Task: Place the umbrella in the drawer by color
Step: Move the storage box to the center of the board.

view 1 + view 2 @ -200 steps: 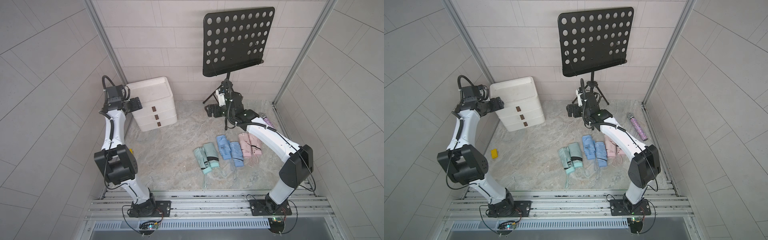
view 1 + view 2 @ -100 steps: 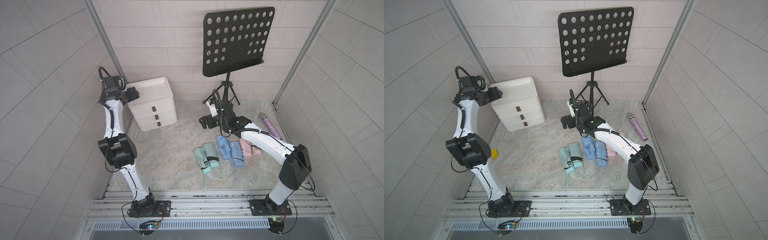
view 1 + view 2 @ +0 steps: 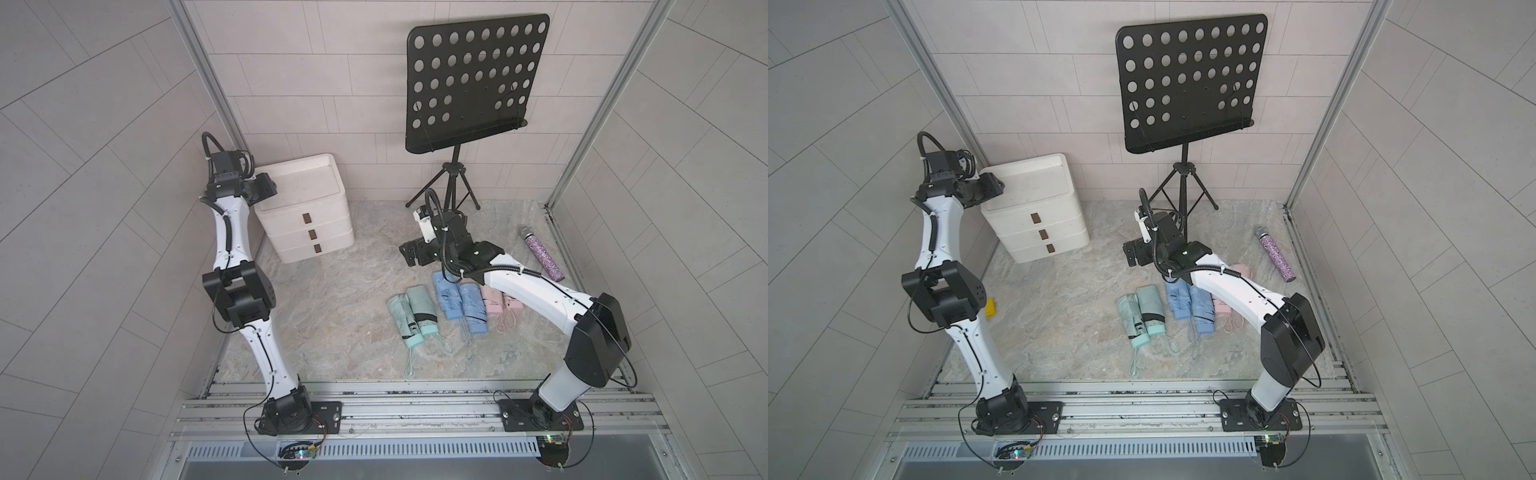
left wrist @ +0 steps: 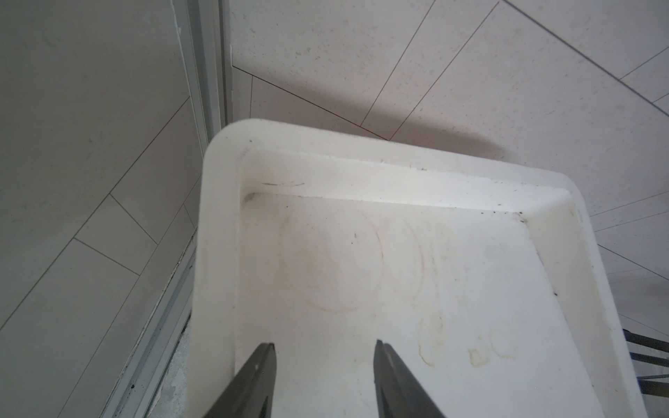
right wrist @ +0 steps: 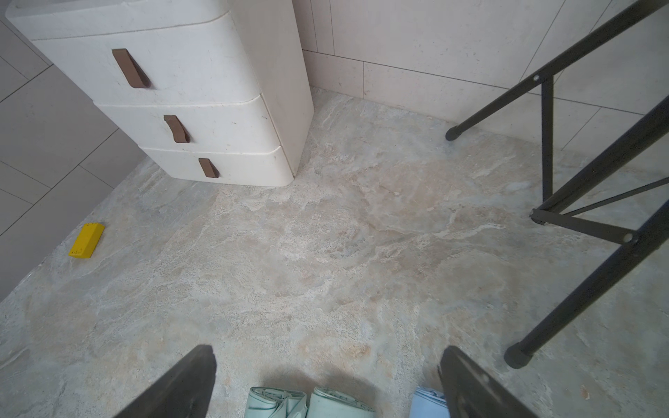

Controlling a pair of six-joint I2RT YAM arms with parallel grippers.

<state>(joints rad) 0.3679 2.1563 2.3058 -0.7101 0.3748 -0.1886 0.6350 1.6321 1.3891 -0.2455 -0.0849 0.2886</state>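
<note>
Umbrellas (image 3: pixel 446 297): none lifted.
Left gripper (image 4: pixel 323 343): now above drawers (image 3: pixel 307 216), narrowing, empty.
Right gripper (image 5: pixel 325 349): swung toward umbrellas, wide, empty; pick pending.

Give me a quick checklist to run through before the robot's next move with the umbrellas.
1. Right gripper open, empty: ok.
2. Left gripper empty, above the drawer unit's top tray: ok.
3. A drawer open for an umbrella: not ok; all three drawers are shut.
4. Green umbrellas unobstructed: ok.
5. Pink umbrellas unobstructed: not ok; right arm covers part.
6. Which drawer takes which colour: cannot tell.
</note>
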